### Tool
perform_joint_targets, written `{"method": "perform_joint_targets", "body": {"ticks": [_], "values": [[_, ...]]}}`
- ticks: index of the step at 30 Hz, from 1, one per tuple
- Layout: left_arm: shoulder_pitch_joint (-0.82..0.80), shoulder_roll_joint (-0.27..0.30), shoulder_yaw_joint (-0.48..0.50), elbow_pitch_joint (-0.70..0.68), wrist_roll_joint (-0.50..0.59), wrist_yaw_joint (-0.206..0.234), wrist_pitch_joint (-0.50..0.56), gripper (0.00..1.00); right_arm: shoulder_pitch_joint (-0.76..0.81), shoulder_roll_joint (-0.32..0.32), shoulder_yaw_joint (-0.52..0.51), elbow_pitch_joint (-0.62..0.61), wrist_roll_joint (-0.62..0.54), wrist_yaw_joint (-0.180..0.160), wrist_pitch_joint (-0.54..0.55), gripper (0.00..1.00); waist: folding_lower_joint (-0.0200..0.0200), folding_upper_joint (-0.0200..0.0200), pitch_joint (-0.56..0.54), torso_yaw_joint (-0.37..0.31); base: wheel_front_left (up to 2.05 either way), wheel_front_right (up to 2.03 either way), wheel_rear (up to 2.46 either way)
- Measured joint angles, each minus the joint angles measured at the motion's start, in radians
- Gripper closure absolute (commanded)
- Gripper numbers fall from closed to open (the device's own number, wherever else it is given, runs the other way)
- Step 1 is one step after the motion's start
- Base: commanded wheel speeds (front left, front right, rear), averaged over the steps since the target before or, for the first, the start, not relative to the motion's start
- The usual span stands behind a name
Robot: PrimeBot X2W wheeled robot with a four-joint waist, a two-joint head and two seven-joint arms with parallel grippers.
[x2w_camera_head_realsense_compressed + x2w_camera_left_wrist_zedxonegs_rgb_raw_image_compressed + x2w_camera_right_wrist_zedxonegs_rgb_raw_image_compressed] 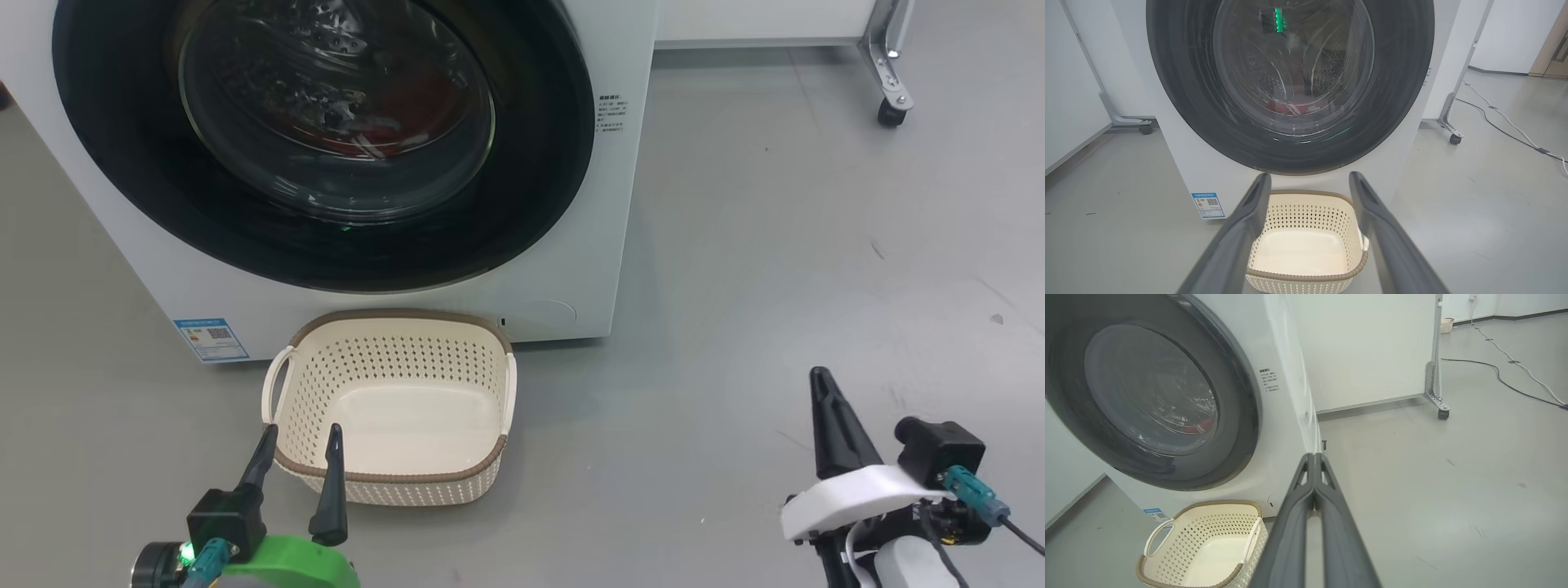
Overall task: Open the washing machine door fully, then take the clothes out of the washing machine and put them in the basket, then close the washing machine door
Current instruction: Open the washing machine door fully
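The left jaws are two slim, dark fingers (332,482) tapering to points, set in a black block (229,518) on a glossy bright-green wrist shell (286,570). A teal plug (208,559) sits beside a small glowing green light (186,553). The right jaws have the same dark pointed fingers (833,429), mounted on a curved white shell (857,494). That shell carries a boxy black module (939,449), a teal connector (971,492) and a thin black cable (1024,535). Seen close in the right wrist view, the fingers look matte grey, with triangular cut-outs (1302,476) near the tips.
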Motion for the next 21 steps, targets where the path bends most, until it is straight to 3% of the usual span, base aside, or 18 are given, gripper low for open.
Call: {"method": "perform_joint_targets", "body": {"ticks": [6,10,21], "values": [[-0.023,0.0,-0.01,-0.01,0.015,-0.001,0.0,0.0,-0.035,0.026,-0.077,0.013,0.202,0.066,0.0,1.0,0.0,0.0,0.031,0.011,0.0,0.0,0.0],[-0.038,0.0,-0.011,-0.019,0.017,-0.002,0.0,0.0,-0.072,0.038,-0.109,0.025,0.338,0.091,0.021,1.0,0.0,0.0,0.054,0.019,0.0,0.0,0.0],[-0.102,0.0,-0.015,-0.054,0.023,-0.014,0.0,0.0,-0.272,0.038,-0.207,0.055,0.724,0.101,0.179,1.0,0.0,0.0,0.143,0.043,0.0,0.0,0.0]]}}
